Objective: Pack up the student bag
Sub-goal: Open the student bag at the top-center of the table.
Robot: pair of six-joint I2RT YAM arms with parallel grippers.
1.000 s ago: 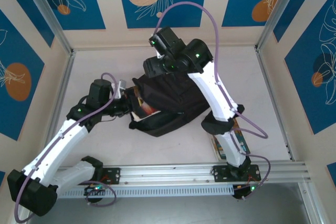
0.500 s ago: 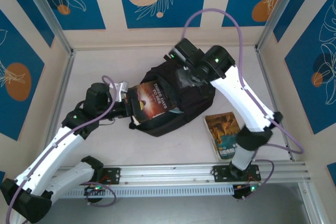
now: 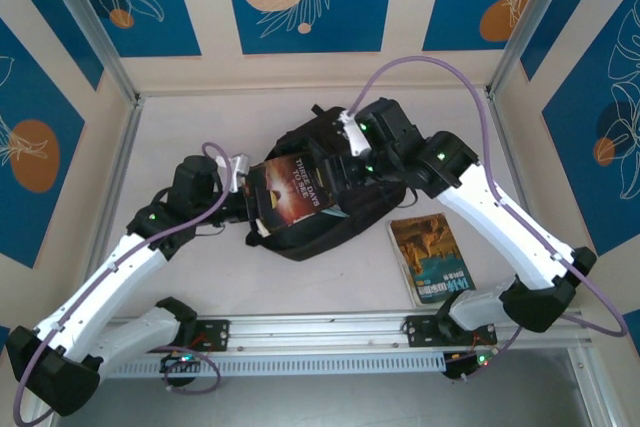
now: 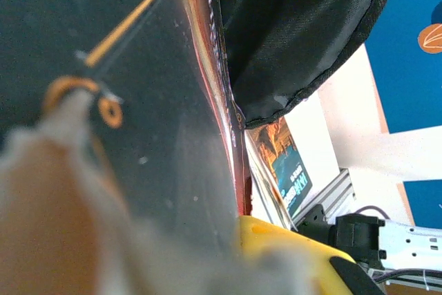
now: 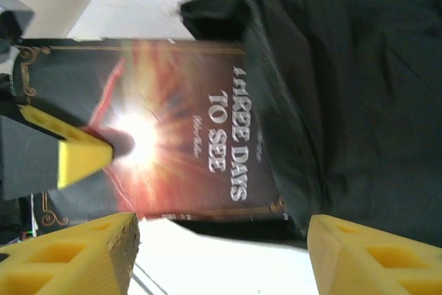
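Note:
The black student bag (image 3: 345,209) lies in the middle of the table, its mouth facing left. A dark book titled "Three Days to See" (image 3: 292,192) sticks partway out of that mouth, tilted. My left gripper (image 3: 250,203) is shut on the book's outer edge; the cover (image 4: 138,136) lies against the yellow finger (image 4: 297,253), under the bag's rim (image 4: 297,39). My right gripper (image 3: 340,169) hovers open just over the bag top, looking down on the book (image 5: 186,136) and bag fabric (image 5: 345,101). Nothing lies between the right gripper's (image 5: 221,243) fingers.
A second book with an orange and teal cover (image 3: 432,257) lies flat on the table to the right of the bag, also seen as the second book (image 4: 286,167) past the bag rim. An aluminium rail (image 3: 320,329) runs along the near edge; walls close the other sides.
The right arm has moved a little to the right and come down over the bag top, uncovering the book. The left gripper keeps hold of the book, shifted slightly.

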